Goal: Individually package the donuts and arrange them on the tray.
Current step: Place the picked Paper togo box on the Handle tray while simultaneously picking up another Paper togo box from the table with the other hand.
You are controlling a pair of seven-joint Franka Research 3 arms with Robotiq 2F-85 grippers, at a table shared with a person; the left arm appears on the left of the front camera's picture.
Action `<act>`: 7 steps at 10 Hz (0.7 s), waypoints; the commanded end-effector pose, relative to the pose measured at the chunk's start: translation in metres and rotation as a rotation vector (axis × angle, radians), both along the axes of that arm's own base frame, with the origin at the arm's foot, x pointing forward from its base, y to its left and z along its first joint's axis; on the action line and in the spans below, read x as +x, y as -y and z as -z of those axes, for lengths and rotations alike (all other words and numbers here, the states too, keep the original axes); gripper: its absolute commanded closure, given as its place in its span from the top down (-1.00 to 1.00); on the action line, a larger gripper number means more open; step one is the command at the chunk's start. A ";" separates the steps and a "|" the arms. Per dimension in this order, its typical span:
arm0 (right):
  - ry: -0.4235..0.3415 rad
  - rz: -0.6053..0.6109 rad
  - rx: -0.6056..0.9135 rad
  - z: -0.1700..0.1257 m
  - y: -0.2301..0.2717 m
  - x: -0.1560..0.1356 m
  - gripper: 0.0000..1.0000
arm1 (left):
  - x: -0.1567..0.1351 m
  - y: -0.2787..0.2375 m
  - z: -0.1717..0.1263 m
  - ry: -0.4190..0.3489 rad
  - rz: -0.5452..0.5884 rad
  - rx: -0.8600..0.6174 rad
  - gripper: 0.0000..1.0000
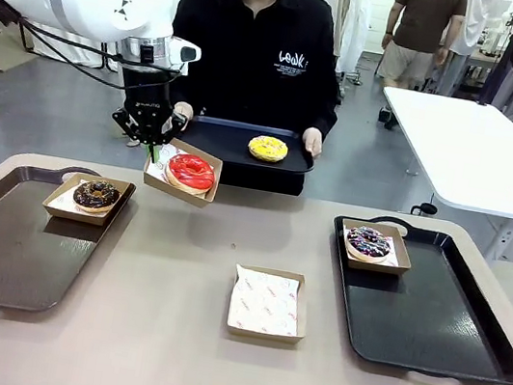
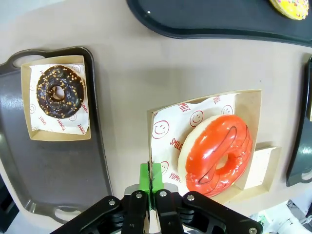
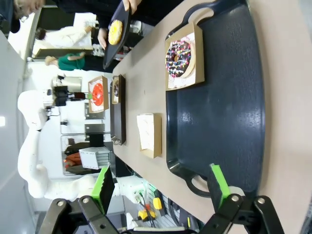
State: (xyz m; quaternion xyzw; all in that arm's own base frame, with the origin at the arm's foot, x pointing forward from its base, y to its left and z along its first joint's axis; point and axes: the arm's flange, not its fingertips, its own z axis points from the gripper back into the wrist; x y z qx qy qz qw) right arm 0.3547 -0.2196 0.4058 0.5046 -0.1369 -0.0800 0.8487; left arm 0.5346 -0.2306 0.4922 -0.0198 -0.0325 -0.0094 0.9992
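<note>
Left gripper (image 2: 150, 171) pinches the rim of the flimsy box (image 2: 252, 109), sparing the soft, smudgy red donut (image 2: 217, 156); right gripper (image 3: 159, 169) gapes empty

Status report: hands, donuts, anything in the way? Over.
Left hand shut on the box rim, red donut inside, airborne. Right hand open beside the black tray. Yellow donut unboxed on the person's tray. Nothing blocking the brown tray.

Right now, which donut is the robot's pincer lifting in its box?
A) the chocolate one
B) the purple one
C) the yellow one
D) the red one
D: the left pincer is shut on the rim of the cardboard box holding the red donut, tilted up off the table.
</note>
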 end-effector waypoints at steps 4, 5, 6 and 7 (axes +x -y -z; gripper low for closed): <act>0.065 -0.091 -0.208 -0.100 -0.090 0.003 1.00 | -0.066 -0.070 -0.037 0.022 0.127 -0.044 -0.98; 0.084 -0.097 -0.267 -0.122 -0.118 0.000 1.00 | -0.080 -0.088 -0.040 0.016 0.106 -0.040 -0.98; 0.090 -0.103 -0.334 -0.138 -0.151 0.002 1.00 | -0.090 -0.107 -0.043 -0.002 0.101 -0.038 -0.98; 0.093 -0.106 -0.405 -0.140 -0.180 0.004 1.00 | -0.104 -0.121 -0.039 -0.016 0.094 -0.033 -0.98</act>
